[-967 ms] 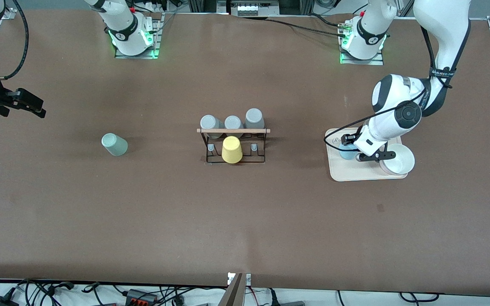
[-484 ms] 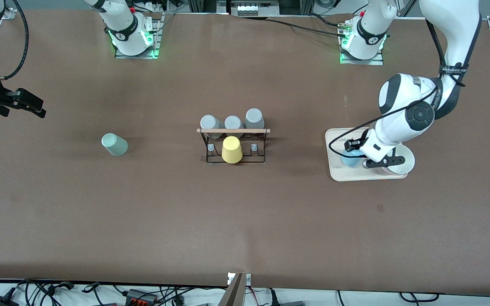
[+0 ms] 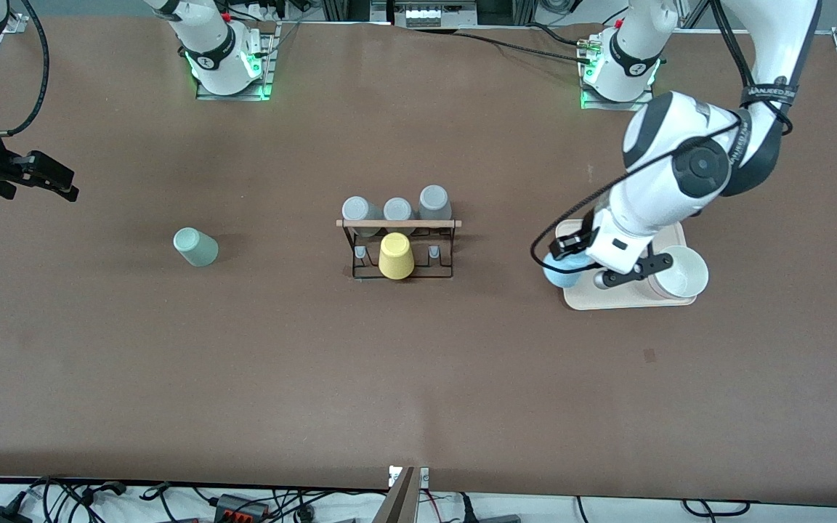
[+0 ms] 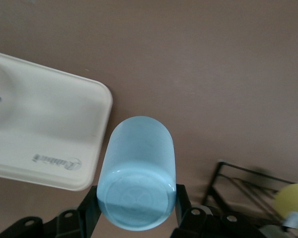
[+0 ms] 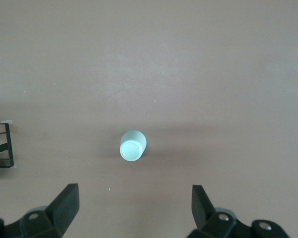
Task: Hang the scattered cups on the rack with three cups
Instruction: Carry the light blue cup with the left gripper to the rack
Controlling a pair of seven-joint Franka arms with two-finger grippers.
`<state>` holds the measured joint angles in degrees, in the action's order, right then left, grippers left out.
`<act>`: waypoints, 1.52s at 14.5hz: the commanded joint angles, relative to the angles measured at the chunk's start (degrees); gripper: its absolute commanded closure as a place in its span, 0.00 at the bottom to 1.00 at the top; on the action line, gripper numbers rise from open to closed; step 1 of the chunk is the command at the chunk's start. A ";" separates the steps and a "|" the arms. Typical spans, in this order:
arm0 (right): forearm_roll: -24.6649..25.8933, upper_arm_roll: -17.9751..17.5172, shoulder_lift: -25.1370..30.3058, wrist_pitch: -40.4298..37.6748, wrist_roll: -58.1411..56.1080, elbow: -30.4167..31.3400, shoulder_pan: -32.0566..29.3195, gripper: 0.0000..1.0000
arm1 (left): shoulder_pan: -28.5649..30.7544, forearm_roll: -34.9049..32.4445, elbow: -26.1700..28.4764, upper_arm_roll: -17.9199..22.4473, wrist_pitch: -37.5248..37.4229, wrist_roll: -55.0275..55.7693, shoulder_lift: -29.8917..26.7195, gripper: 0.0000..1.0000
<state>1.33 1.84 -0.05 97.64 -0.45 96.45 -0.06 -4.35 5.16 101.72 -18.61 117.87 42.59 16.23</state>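
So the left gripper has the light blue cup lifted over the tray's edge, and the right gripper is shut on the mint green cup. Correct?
Not quite. The left gripper does hold the light blue cup over the edge of the tray. But the right gripper is open and holds nothing: the right wrist view shows the mint green cup standing upside down on the table, apart from its fingers.

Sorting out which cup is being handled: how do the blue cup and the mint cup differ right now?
The blue cup is clamped in the left gripper over the edge of the tray; the mint cup stands free on the table toward the right arm's end, untouched. The blue cup is lifted and tilted; the mint cup rests bottom-up. The open right gripper waits high over the mint cup. Both are small, plain and handleless.
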 commanded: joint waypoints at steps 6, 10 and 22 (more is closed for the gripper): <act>0.60 -0.35 0.75 -0.87 -0.26 -0.21 -0.29 0.00 | -10.49 -0.15 -24.80 -1.52 -11.87 19.97 15.14 0.52; 0.42 -0.35 0.84 -0.87 0.01 -0.21 -0.38 0.00 | -14.80 -2.60 -28.05 -1.43 -11.52 26.03 18.48 0.52; 0.42 -0.17 0.58 -0.96 -0.08 -0.47 -0.47 0.00 | -20.26 -7.00 -31.32 -0.99 -8.71 32.03 25.43 0.52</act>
<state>1.33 1.91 -0.03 97.56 -0.44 96.18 -0.12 -23.43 -0.18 73.04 -20.26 109.28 73.54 39.59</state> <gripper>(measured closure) 0.000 0.361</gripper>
